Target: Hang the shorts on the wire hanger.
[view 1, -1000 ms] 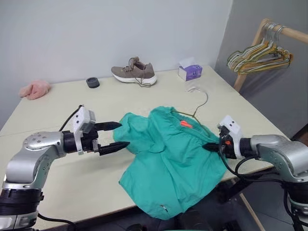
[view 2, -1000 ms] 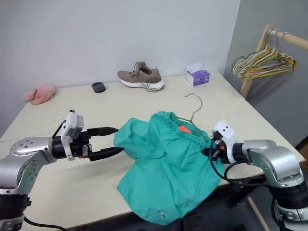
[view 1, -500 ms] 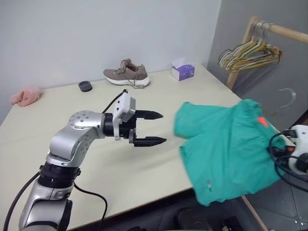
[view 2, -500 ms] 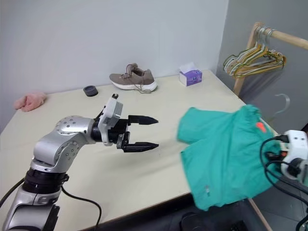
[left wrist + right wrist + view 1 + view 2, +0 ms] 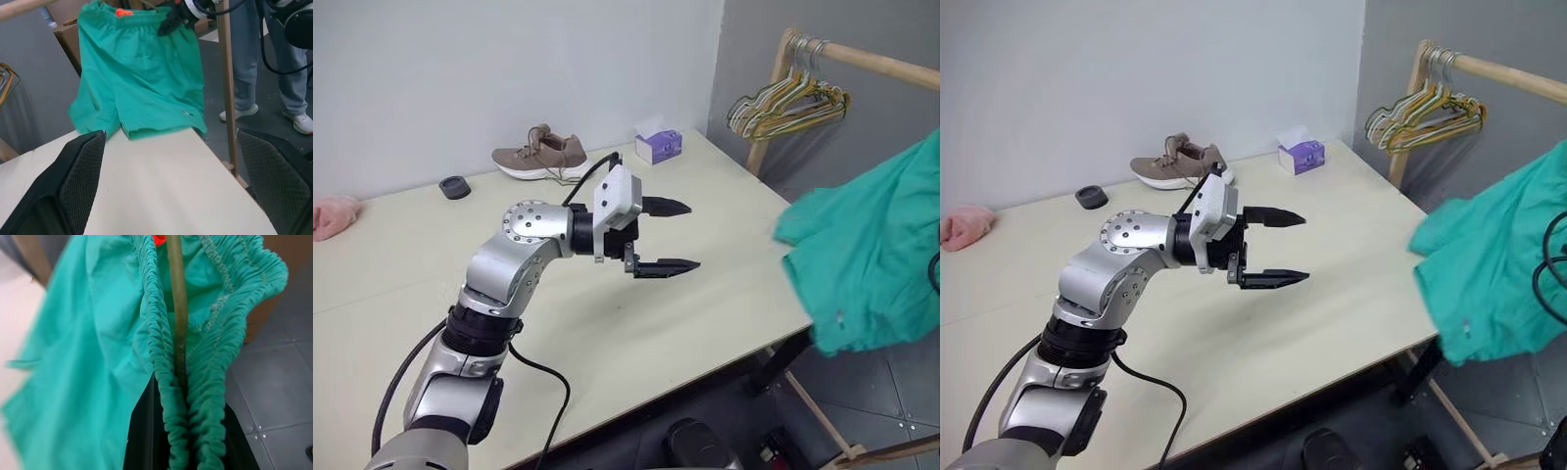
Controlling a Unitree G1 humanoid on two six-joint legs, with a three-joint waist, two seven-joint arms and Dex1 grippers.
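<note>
The shorts have left the table, now hanging legs-down past its 3 o'clock edge, waistband and hanger clenched in the right gripper; left gripper gapes empty.

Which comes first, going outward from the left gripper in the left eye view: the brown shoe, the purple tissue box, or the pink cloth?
From the left gripper, open over the table:
1. Purple tissue box, at the far edge, just right of the shoe.
2. Brown shoe, at the far edge by the wall.
3. Pink cloth, at the table's left end, clearly farthest.
</note>
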